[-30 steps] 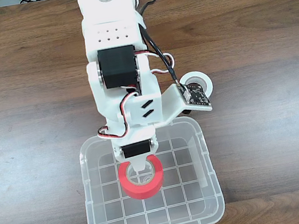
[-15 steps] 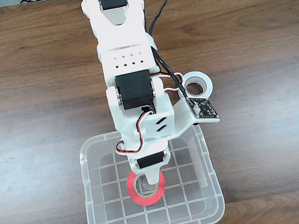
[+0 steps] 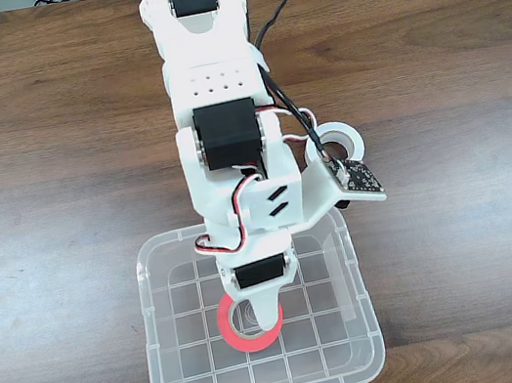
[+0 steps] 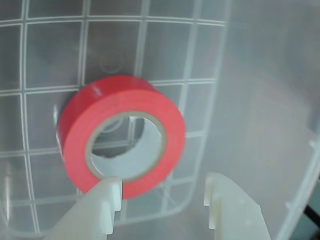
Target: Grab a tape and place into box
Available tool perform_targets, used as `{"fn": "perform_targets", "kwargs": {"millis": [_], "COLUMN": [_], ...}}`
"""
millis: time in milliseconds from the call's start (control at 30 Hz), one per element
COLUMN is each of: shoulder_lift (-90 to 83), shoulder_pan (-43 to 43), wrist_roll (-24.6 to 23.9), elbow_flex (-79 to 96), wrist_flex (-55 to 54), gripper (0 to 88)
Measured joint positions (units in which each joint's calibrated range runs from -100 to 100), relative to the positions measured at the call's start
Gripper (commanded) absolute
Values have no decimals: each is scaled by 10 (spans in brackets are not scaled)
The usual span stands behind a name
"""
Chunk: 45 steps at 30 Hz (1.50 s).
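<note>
- Hovering with the pincer (image 4: 162, 192) spread apart and gripping nothing, both white fingertips (image 4: 107, 192) showing at the bottom edge of the wrist view with bare box floor in the gap between them.
- Hanging just above the tape (image 4: 122, 135), one fingertip overlapping its near rim in the wrist view; touching or just clear, impossible to tell.
- Lying flat on the grid floor of the box (image 3: 348, 264), the tape (image 3: 228, 327) sitting near the middle, somewhat toward the left wall and the near wall as the fixed view shows them.
- Pointing its core hole straight up, so the roll's axis is standing vertical; being round, showing no long axis across the floor.
- Judging the placing as done: tape inside, grip let go.
- Leaving, by that judgement, only lifting the arm (image 3: 228, 147) clear of the box.
- Resting outside the box on the bench (image 3: 57, 187), a white roll (image 3: 339, 142) beside the arm.
</note>
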Motion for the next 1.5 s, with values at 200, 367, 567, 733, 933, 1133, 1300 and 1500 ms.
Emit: {"fn": "perform_targets", "kwargs": {"millis": [200, 367, 567, 733, 933, 1133, 1300, 1500], "shoulder_lift": [-1, -60, -208, -378, -606, -806, -932, -1066], "shoulder_pan": [0, -5, -7, -17, -26, -35, -35, -35], "wrist_roll": [0, -1, -7, -7, -7, 4, 29, 35], "elbow_flex": [-97, -144, -139, -5, 291, 597, 822, 1051], "wrist_flex": [75, 173, 216, 220, 220, 153, 73, -8], "gripper": [33, 11, 11, 12, 12, 11, 11, 13]}}
